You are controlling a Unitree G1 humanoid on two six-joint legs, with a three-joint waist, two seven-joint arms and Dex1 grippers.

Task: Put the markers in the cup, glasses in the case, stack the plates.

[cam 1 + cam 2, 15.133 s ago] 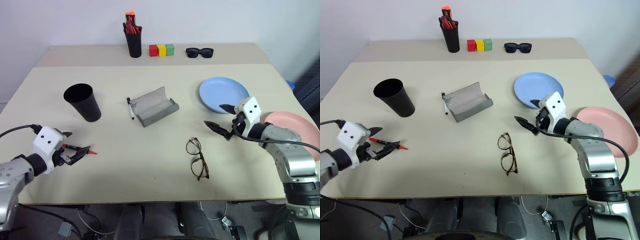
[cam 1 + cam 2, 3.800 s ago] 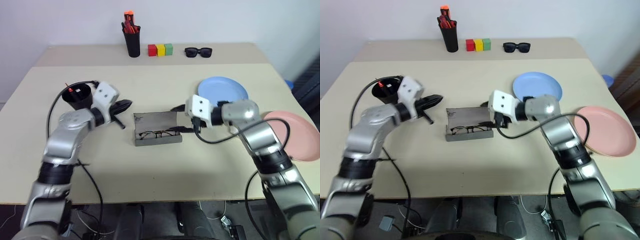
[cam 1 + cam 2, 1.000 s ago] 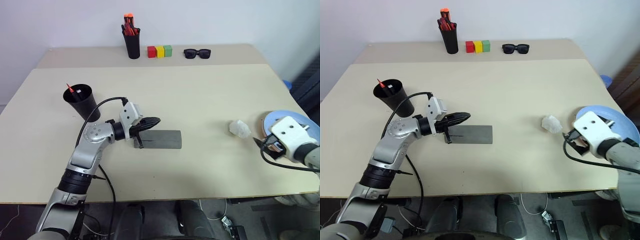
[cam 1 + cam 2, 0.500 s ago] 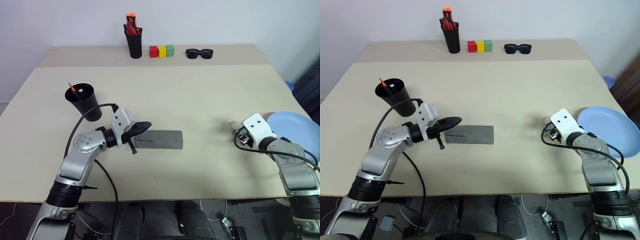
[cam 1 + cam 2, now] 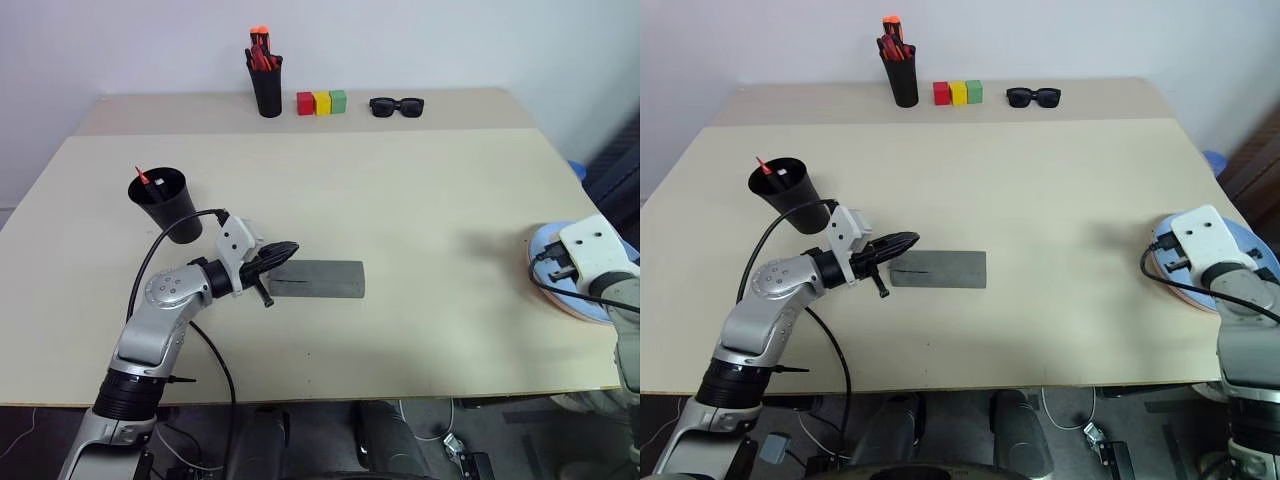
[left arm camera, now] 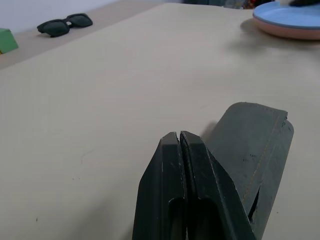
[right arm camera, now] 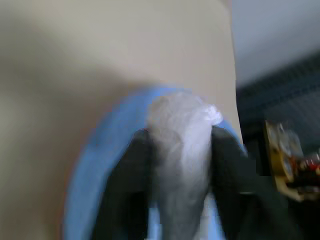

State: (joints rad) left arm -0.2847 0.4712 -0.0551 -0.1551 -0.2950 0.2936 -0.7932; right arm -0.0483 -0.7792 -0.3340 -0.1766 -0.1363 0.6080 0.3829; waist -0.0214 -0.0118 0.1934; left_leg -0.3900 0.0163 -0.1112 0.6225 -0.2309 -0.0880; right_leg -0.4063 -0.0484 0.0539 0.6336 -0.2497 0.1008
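- The grey rectangular matte glasses case [image 5: 316, 279] lies closed and flat near the middle of the beige tabletop [image 5: 400, 200]; the glasses cannot be seen.
- The left gripper [image 5: 283, 252] hovers level at the case's left end, its two black fingers [image 6: 177, 185] clenched together with nothing between them. In the left wrist view the case sits just beside the fingertips; whether they touch it I cannot tell.
- The wide black tapered plastic cup [image 5: 165, 203] stands upright on the left part of the tabletop, beyond the left arm. A slim marker with a red tip [image 5: 143, 177] leans inside it, tip poking above the rim. A second marker cannot be made out.
- The round light blue plate [image 5: 1252, 262] rests on the round salmon pink plate [image 5: 573, 309] at the right edge of the tabletop; only a thin pink rim shows under the blue one.
- The right gripper [image 7: 182, 165] is over the stacked plates, and its jaws are grasping a crumpled whitish translucent wad [image 7: 180, 150], which sits between the two dark fingers above the blue plate.
- On the far strip of tabletop by the wall stand a tall narrow black pen holder with orange-red pens [image 5: 265, 80], three small blocks in red, yellow and green [image 5: 321, 101], and thick black sunglasses [image 5: 396, 105], all well apart from the arms.
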